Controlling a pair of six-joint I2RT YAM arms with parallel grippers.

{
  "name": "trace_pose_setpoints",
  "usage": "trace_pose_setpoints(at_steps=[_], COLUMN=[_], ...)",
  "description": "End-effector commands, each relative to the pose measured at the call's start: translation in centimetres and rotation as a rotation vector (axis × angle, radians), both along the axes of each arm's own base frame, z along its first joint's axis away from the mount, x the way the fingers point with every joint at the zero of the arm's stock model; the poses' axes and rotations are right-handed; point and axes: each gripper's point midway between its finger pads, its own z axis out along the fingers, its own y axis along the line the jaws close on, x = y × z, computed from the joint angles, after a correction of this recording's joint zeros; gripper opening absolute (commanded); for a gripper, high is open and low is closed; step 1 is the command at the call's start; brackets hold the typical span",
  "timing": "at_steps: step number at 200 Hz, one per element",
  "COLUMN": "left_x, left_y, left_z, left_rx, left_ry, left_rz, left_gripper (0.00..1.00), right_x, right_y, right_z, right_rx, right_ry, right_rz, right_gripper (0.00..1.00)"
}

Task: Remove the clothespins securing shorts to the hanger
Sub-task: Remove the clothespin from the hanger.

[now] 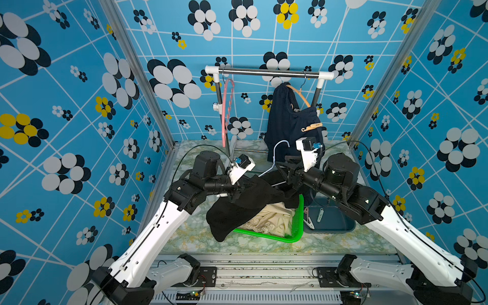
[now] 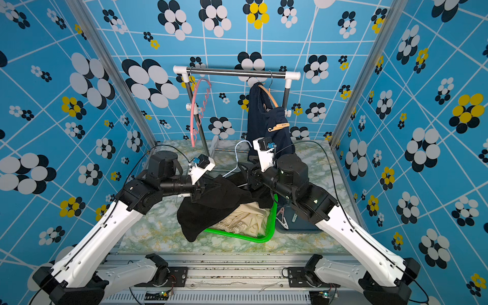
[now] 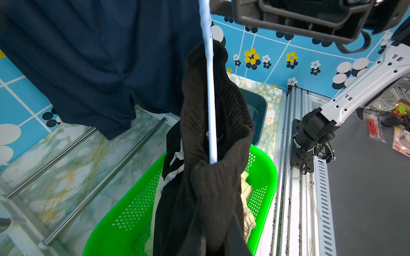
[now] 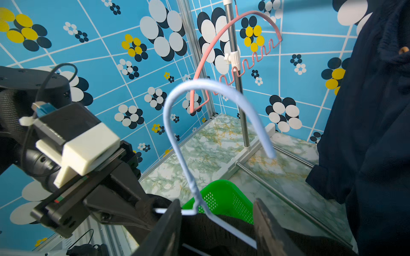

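Left jaws clamp black fabric shorts (image 1: pixel 232 211); right jaws parted astride pale-blue wire hanger (image 4: pixel 175 137); three shorts, three hangers; marbled table (image 1: pixel 237 245) bare at 6 o'clock.

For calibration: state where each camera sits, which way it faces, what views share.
Both top views: high in front, facing down and back at the rack; left arm and right arm show.
Left wrist: on the left arm, looking along the pale hanger and black shorts to the green basket; right arm shows.
Right wrist: on the right arm, facing the pink hanger; the open right end effector and shut left end effector show.
Shared by all: pale hanger, green basket.
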Motion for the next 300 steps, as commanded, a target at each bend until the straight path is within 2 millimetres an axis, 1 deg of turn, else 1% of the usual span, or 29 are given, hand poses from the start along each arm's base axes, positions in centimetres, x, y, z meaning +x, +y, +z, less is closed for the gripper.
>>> trace_pose_setpoints(at_steps=[1,17,32,47,74,94,105,119,132,135,144,151,164,166,172,178,185,202,216,230,238,263,282,289,300], left_x=[-0.4,-0.4,-0.5,-0.5,-0.3,-0.2,-0.2,-0.2,-0.1,-0.1,0.0,0.0,0.0,0.0,0.0,-0.1,-0.2,-0.5,-1.1,-1.8,-2.1,-2.5,-3.1,-3.4,-3.6], left_y=[-0.8,-1.1,-1.2,-1.3,-1.5,-1.7,-1.7,-1.7,-1.7,-1.7,-1.5,-1.3,-0.8,-0.7,-0.4,0.0,0.4,1.8,2.9,4.1,4.8,7.2,8.1,8.3,8.5], left_z=[1.7,1.6,1.5,1.5,1.9,2.1,2.2,2.3,2.3,2.3,2.3,2.3,2.3,2.4,2.5,2.6,2.8,3.8,4.9,5.5,5.5,4.2,2.9,3.0,2.5], left_rx=[-0.045,-0.041,-0.036,-0.035,-0.047,-0.059,-0.063,-0.066,-0.069,-0.069,-0.072,-0.072,-0.075,-0.075,-0.077,-0.080,-0.086,-0.110,-0.149,-0.184,-0.199,-0.254,-0.323,-0.352,-0.379], left_ry=[-0.037,-0.030,-0.023,-0.025,-0.026,-0.027,-0.029,-0.026,-0.018,-0.016,-0.011,-0.006,-0.001,-0.001,0.000,0.002,0.001,-0.019,-0.040,-0.050,-0.047,0.001,0.057,0.045,0.031], left_rz=[-0.039,-0.045,-0.051,-0.050,-0.045,-0.041,-0.046,-0.043,-0.032,-0.027,-0.015,0.003,0.038,0.044,0.062,0.084,0.113,0.182,0.221,0.252,0.267,0.323,0.301,0.288,0.274], left_gripper=[0.00,0.00,0.00,0.00,0.00,0.00,0.00,0.00,0.00,0.00,0.08,0.17,0.41,0.47,0.59,0.69,0.78,0.92,1.00,0.99,0.99,0.99,0.99,0.99,0.99], right_x=[0.0,0.2,0.5,0.8,1.4,1.7,1.8,2.0,2.1,2.2,2.3,2.3,2.4,2.4,2.4,2.4,2.4,2.4,2.3,2.3,2.3,2.1,1.9,1.9,1.8], right_y=[0.5,0.9,1.2,1.3,1.4,1.5,1.5,1.6,1.5,1.4,1.1,0.9,0.5,0.4,0.2,0.0,-0.1,-0.4,-0.5,-0.5,-0.5,-0.3,-0.3,-0.3,-0.3], right_z=[1.5,1.4,1.1,0.8,-0.4,-1.4,-1.8,-2.2,-2.3,-2.3,-2.3,-2.4,-2.3,-2.4,-2.4,-2.4,-2.5,-2.6,-2.6,-2.7,-2.7,-2.6,-2.5,-2.6,-2.5], right_rx=[-0.006,-0.017,-0.022,-0.031,-0.050,-0.055,-0.059,-0.061,-0.062,-0.061,-0.063,-0.065,-0.057,-0.057,-0.055,-0.053,-0.052,-0.044,-0.036,-0.032,-0.027,-0.016,-0.011,-0.013,-0.010], right_ry=[-0.047,-0.044,-0.038,-0.031,-0.009,0.009,0.017,0.023,0.023,0.021,0.016,0.011,-0.003,-0.004,-0.010,-0.015,-0.018,-0.024,-0.026,-0.023,-0.023,-0.018,-0.010,-0.005,-0.003], right_rz=[0.021,0.024,0.026,0.017,-0.005,-0.015,-0.019,-0.021,-0.032,-0.038,-0.054,-0.065,-0.084,-0.088,-0.096,-0.104,-0.108,-0.116,-0.121,-0.123,-0.120,-0.108,-0.102,-0.101,-0.097], right_gripper=[0.54,0.54,0.51,0.45,0.33,0.28,0.22,0.09,0.00,0.00,0.00,0.00,0.00,0.00,0.00,0.00,0.00,0.00,0.00,0.00,0.00,0.00,0.00,0.00,0.00])
